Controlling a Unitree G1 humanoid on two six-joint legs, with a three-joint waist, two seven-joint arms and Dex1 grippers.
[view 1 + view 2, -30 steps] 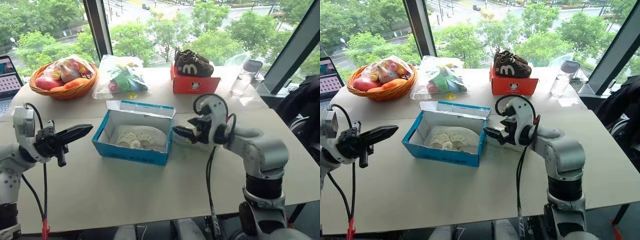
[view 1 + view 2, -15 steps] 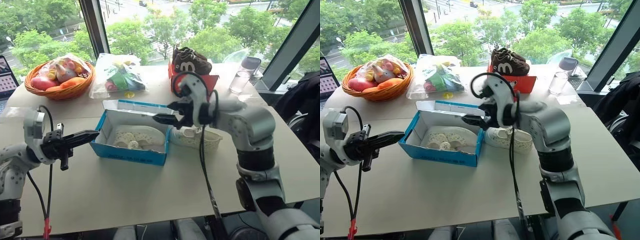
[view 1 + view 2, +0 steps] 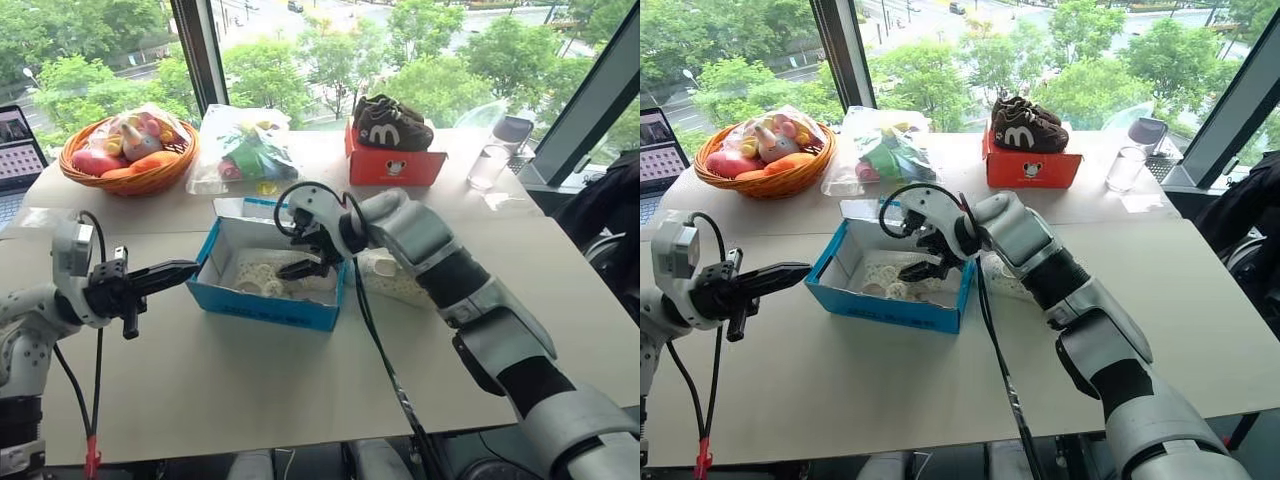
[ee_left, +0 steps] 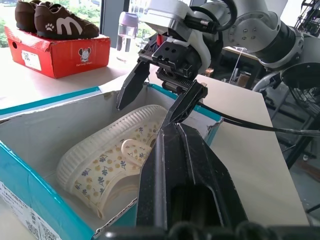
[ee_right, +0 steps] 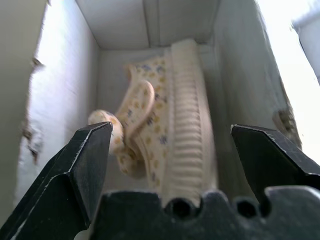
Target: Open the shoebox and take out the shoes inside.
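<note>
- Reaching over the open blue shoebox (image 3: 262,300), the right gripper (image 3: 305,256) hangs with its two black fingers spread wide and nothing between them
- Inside lies one cream sneaker (image 4: 112,165) on its side on the white floor of the box, ribbed sole toward the wall nearest the window
- Its long axis runs along the box's length, and in the right wrist view the sneaker (image 5: 165,135) lies straight ahead between the spread fingers, just below them
- The other cream sneaker (image 3: 395,280) already sits on the table just beside the box, partly hidden by the right arm
- The left gripper (image 3: 165,273) is clenched empty, level, beside the box's near left corner
- Judged from this, the right arm is far nearer and should drop straight onto the sneaker
</note>
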